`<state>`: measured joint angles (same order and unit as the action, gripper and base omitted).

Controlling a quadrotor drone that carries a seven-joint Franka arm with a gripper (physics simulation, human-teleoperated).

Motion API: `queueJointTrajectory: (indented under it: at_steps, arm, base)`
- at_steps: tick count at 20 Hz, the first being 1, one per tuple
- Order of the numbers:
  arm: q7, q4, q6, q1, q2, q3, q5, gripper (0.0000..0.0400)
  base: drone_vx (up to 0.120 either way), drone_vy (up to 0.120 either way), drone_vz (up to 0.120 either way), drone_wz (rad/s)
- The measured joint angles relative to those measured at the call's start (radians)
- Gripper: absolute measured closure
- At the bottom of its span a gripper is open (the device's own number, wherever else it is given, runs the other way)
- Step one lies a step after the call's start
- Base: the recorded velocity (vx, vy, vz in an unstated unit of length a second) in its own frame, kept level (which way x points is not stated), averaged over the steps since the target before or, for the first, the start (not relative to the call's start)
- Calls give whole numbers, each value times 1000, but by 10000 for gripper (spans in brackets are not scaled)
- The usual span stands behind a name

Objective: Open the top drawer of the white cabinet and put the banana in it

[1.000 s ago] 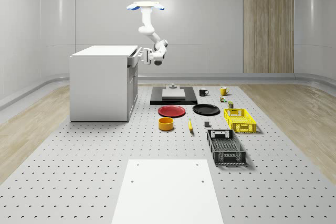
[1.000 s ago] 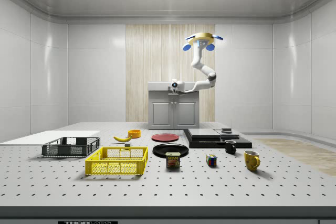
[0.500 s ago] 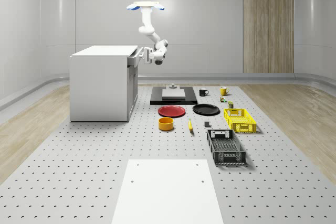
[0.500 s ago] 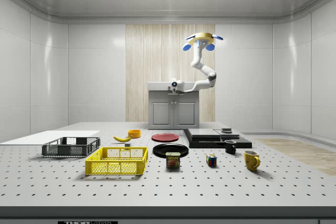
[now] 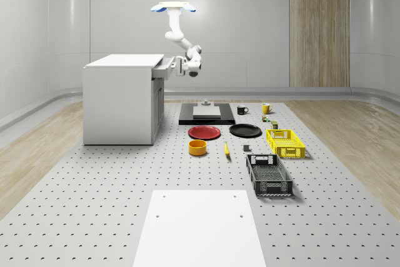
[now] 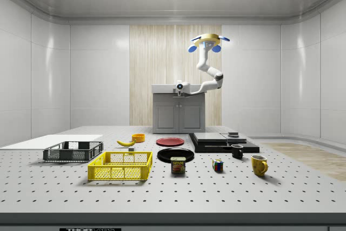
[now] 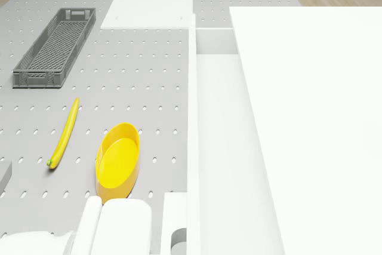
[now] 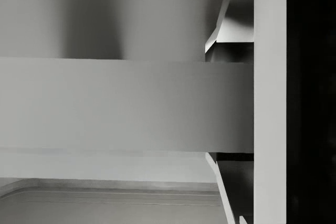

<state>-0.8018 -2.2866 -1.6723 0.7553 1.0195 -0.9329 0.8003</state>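
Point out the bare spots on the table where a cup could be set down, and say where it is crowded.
Bare: the holed table on either side of the white sheet, and the strip between the white cabinet and that sheet. Crowded: around the banana, orange bowl, red plate, black plate, yellow crate and grey crate.

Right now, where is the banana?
The banana lies on the perforated floor, just to the whole-scene view's right of the orange bowl, between it and the black crate.

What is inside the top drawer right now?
The top drawer is pulled partly out and its exposed part is bare white. The back of it is hidden under the cabinet top. The banana lies on the floor beside the yellow bowl.
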Motion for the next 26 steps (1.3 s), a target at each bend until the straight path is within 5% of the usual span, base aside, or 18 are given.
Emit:
queueJointTrajectory:
  at_steps: [2, 3, 4, 5, 7, 10, 15, 16, 20, 23, 26]
  arm:
    - [-28, 21, 17, 8, 10, -17, -18, 252]
    - [60, 12, 29, 6, -12, -48, -38, 157]
    - [20, 11, 44, 0, -27, -69, -52, 53]
    - [-14, 27, 85, -17, -50, -72, -22, 32]
    - [-52, 73, 119, -26, -50, -64, -6, 135]
    - [-57, 111, 135, -2, -28, -93, -34, 220]
    - [-77, 178, 168, 42, 8, -141, -93, 222]
    - [-8, 176, 177, 45, -8, -169, -97, 239]
    - [-50, 237, 215, 71, 9, -199, -120, 271]
    - [-88, 283, 234, 100, 33, -219, -145, 139]
    - [-116, 318, 245, 126, 56, -231, -168, 66]
  base:
    - [0, 0, 0, 0]
    - [0, 0, 0, 0]
    - [0, 0, 0, 0]
    - [0, 0, 0, 0]
    - [0, 0, 0, 0]
    - [0, 0, 0, 0]
    - [0, 0, 0, 0]
    - [0, 0, 0, 0]
    - [0, 0, 0, 0]
    - [0, 67, 0, 0]
    - [53, 120, 0, 0]
